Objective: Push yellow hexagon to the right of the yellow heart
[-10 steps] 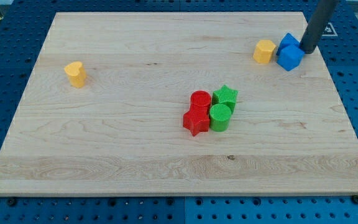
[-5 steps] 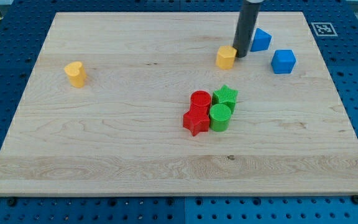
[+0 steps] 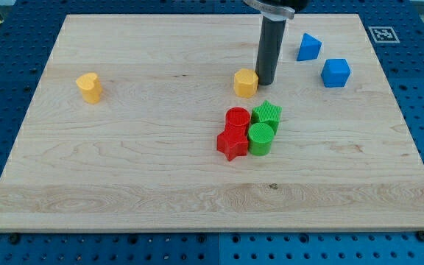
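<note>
The yellow hexagon sits on the wooden board a little right of centre, toward the view's top. My tip touches its right side. The yellow heart stands far to the view's left, at about the same height in the view. The dark rod rises from the tip to the view's top edge.
A blue triangular block and a blue cube lie at the upper right. A cluster of a red cylinder, red star, green star and green cylinder sits just below the hexagon.
My tip has moved from the blue blocks at the right to the left, pushing the yellow hexagon leftward. The two blue blocks were shoved apart.
</note>
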